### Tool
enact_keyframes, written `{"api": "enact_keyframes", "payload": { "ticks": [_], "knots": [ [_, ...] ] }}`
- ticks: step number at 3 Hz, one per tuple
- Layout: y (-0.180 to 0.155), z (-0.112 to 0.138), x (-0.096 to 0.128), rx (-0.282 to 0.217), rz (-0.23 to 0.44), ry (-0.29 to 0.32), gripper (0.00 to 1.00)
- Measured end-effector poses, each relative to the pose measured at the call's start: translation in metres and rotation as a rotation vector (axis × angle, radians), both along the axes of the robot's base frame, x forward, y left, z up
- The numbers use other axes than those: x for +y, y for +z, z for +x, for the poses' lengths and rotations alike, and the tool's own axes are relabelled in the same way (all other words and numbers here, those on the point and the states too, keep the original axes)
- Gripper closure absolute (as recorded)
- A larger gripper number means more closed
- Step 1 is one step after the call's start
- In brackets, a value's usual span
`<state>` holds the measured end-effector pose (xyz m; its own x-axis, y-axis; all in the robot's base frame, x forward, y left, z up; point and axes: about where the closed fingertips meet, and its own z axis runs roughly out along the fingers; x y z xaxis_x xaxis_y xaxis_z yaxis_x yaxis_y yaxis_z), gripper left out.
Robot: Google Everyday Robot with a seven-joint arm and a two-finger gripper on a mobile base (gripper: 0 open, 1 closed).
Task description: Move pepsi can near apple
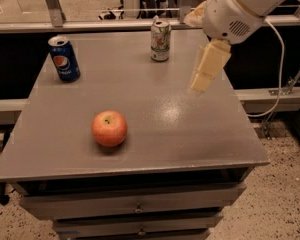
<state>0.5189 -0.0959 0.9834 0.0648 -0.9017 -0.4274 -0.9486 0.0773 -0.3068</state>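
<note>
Grey and matte, the surface [190, 134] carries three things, and the coming move turns on how the pepsi can [64, 59] lies from the gripper [206, 69]. The can stands upright near the far left corner as the camera sees it, its long axis vertical and its silver top showing. The gripper hangs above the right part of the surface, pointing downward from the white arm [240, 9], clear of everything and holding nothing. Whether it is apart or together cannot be told from this view.

From the gripper, the pepsi can lies well apart toward the left of the view, at about the same depth. A white and green can [160, 40] stands between them, a little farther back and much nearer the gripper. My judgement is that a straight sideways reach passes just in front of that can, so it is the thing to avoid brushing.

An apple [109, 128] rests nearer the front edge, well apart from the pepsi can and somewhat right of it. Once gripped, the can would need to travel forward and slightly rightward to end beside the apple.
</note>
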Motion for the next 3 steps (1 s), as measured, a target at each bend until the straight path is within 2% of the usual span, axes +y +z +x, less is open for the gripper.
{"api": "enact_keyframes", "payload": {
  "ticks": [1, 2, 3],
  "knots": [
    [-0.001, 0.035, 0.0754, -0.049, 0.115, 0.129, 0.0],
    [-0.0008, 0.0342, 0.0745, -0.049, 0.113, 0.128, 0.0],
    [0.0003, 0.0389, 0.0818, -0.07, 0.162, 0.111, 0.0]
  ]
}}
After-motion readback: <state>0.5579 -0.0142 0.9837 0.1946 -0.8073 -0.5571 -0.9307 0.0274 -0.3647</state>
